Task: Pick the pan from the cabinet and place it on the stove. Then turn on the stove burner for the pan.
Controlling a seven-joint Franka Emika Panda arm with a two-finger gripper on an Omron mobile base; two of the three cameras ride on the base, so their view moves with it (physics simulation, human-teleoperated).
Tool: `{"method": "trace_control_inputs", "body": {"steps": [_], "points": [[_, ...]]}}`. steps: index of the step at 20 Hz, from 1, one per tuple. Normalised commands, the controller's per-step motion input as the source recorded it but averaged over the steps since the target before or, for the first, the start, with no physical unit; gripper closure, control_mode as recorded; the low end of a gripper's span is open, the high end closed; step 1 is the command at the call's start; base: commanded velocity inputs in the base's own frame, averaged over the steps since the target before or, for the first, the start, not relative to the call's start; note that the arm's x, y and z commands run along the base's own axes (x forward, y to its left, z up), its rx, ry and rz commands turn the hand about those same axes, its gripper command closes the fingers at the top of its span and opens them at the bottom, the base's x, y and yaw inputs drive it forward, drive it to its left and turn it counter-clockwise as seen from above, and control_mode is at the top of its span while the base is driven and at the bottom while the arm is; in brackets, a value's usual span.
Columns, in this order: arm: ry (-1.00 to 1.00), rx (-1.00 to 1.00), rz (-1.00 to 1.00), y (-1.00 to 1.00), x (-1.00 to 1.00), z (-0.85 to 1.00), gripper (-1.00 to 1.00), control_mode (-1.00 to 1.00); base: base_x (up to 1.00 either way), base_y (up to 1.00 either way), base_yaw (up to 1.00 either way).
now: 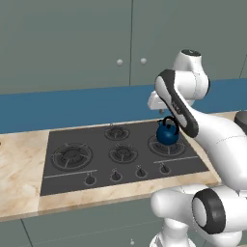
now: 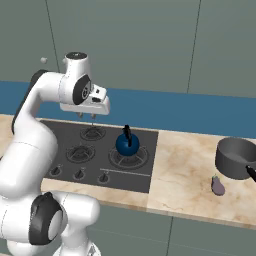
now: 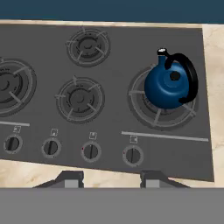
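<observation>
The gripper (image 2: 86, 116) is seen hanging in the air above the front of the stove (image 2: 65, 132), fingers pointed down, with nothing between them; the two finger tips (image 3: 70, 179) are set moderately apart, neither wide nor closed. In the hand view the stove (image 3: 113, 118) is looked down upon, with the blue kettle (image 3: 168, 85) seated on the large right-hand burner at about 2 o'clock, its black handle arched over the top. The two smaller centre burners (image 3: 81, 98) are shown at 10 o'clock, and part of the large left stove burner (image 3: 11, 87) is cut off at 9 o'clock. A row of knobs (image 3: 90, 151) is laid along the front edge at 6 o'clock. In the left base view the cabinet (image 1: 96, 43) is shown closed above the blue backsplash (image 1: 72, 108), its two pale round knobs (image 1: 119, 62) side by side at 12 o'clock; the pan cannot be seen with the doors shut. The stove burner (image 1: 72, 155) at the left end is bare. In the right base view a deep dark-grey pot (image 2: 235, 157) is placed on the marble counter (image 2: 185, 170) at 3 o'clock, well apart from the stove, with a small purple eggplant (image 2: 218, 185) just beside it
</observation>
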Motion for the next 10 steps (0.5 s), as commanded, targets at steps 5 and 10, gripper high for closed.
{"method": "trace_control_inputs", "body": {"steps": [5, 10], "points": [[-0.09, 0.00, 0.00, 0.00, -0.21, 0.00, -1.00, -1.00, 0.00, 0.00, 0.00], [-0.38, 0.00, 0.00, 0.02, -0.45, 0.07, -1.00, -1.00, 0.00, 0.00, 0.00]]}}
